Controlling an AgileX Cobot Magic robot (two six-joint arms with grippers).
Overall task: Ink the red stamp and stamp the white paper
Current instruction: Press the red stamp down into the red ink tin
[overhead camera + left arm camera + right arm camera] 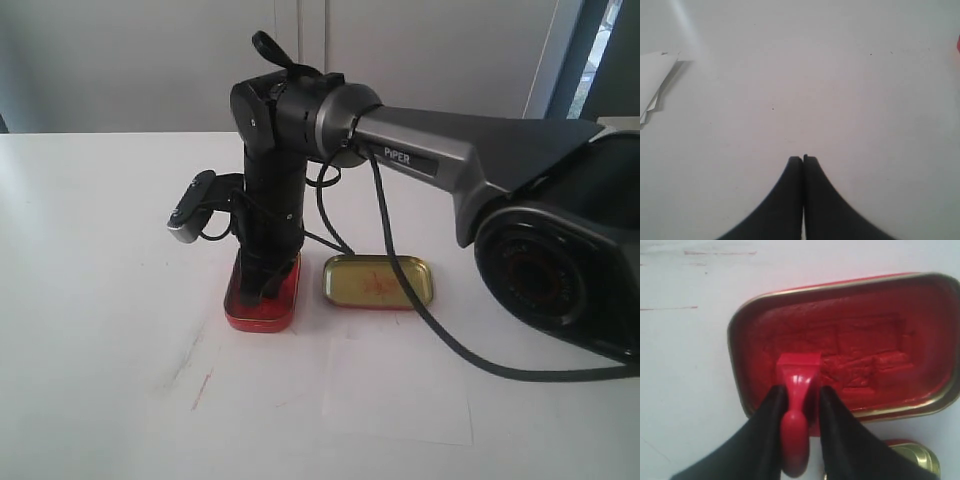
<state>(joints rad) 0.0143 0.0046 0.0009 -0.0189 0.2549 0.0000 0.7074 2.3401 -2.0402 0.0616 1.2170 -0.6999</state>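
Note:
The red stamp stands with its block base pressed into the ink of the open red ink tin, near one end of the pad. My right gripper is shut on the stamp's narrow handle, and the knob pokes out between the fingers. In the exterior view that gripper points straight down into the ink tin, hiding the stamp. The white paper lies flat in front of the tins, very faint against the table. My left gripper is shut and empty over bare white table.
The gold-lined tin lid lies right of the ink tin, smeared with red inside. A black cable runs across the table past the lid. Red streaks mark the table front left. Some white sheets lie near the left gripper.

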